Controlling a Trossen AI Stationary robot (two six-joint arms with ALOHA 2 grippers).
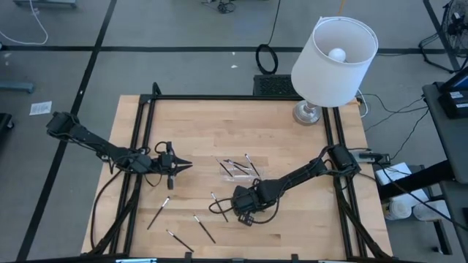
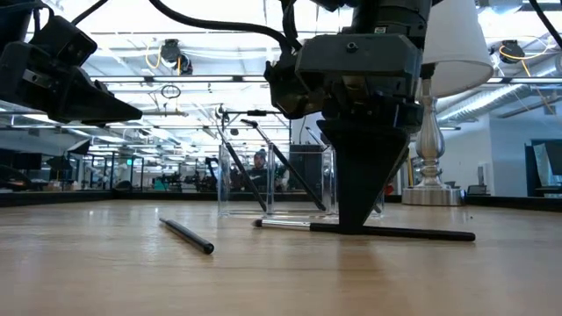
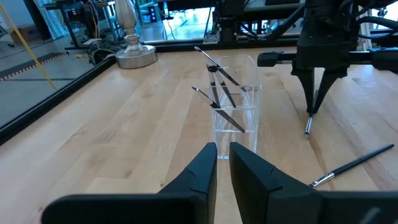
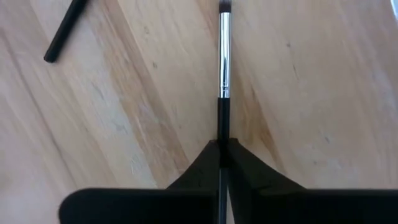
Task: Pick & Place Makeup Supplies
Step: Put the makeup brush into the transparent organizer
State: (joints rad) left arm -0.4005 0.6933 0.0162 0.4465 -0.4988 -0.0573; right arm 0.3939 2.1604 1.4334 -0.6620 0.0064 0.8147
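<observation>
A: How much of the job can be judged done?

B: A part only. Several makeup brushes (image 1: 240,166) are seen leaning inside the clear plastic tray (image 3: 239,102) near the middle of the desk (image 1: 219,124). About four or five can be made out there; an exact count cannot be given.

A: And what is left?

B: Loose brushes are still scattered on the near half of the desk. One brush (image 1: 159,212) lies at the near left, another (image 1: 178,239) by the near edge, and two more (image 1: 205,229) between them and the right arm. One more brush (image 4: 223,74) is being taken just now.

A: By which arm?

B: By the right end effector (image 4: 223,155). It is lowered to the desk, and its fingers are clenched on the dark handle of that brush, whose silvery ferrule points away from it. In the low view the brush is seen lying flat on the wood, so it is judged gripped but not yet lifted.

A: And the left end effector (image 3: 223,163)?

B: It is held above the left side of the desk, aimed toward the tray, with its fingers close together and nothing seen between them. It is not fully clenched.

A: So the remainder?

B: The gripped brush would have to be carried to the tray, which stands just beside the right arm, and then the four loose ones.
</observation>
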